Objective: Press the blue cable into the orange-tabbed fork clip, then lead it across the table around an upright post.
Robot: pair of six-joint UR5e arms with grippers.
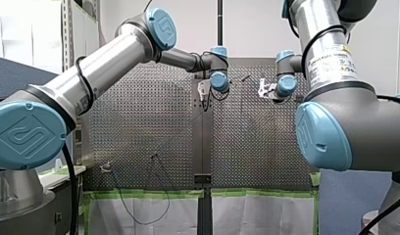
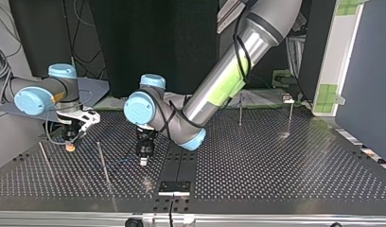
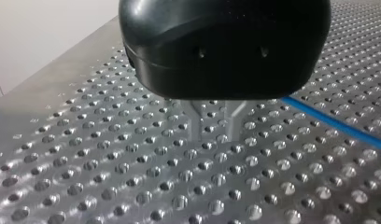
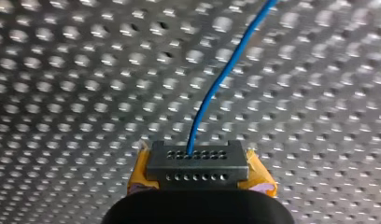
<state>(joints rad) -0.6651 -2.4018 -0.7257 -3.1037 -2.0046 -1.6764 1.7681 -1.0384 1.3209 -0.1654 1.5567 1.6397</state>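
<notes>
The blue cable [image 4: 221, 74] runs over the perforated plate and ends at my right gripper [image 4: 198, 163]. That gripper is shut on the cable's end, with yellow pads [image 4: 259, 179] either side of a dark holed tip. In the top view my right gripper [image 2: 72, 144] hangs low at the left. My left gripper [image 3: 214, 123] is black, and its two metal fingers [image 3: 195, 122] stand slightly apart just above the plate, open, with nothing between them. The cable [image 3: 331, 122] lies beside them. In the top view my left gripper [image 2: 144, 157] is near the middle. I cannot make out the fork clip.
Thin upright posts stand on the plate [image 2: 276, 161]: one [image 2: 103, 163] between the two grippers, a leaning rod [image 2: 45, 158] at the top view's left, two more [image 2: 240, 111] [image 2: 290, 116] at the far right. A black strip [image 2: 179, 161] divides the plate. A thin black wire [image 1: 156, 191] hangs over the plate's edge.
</notes>
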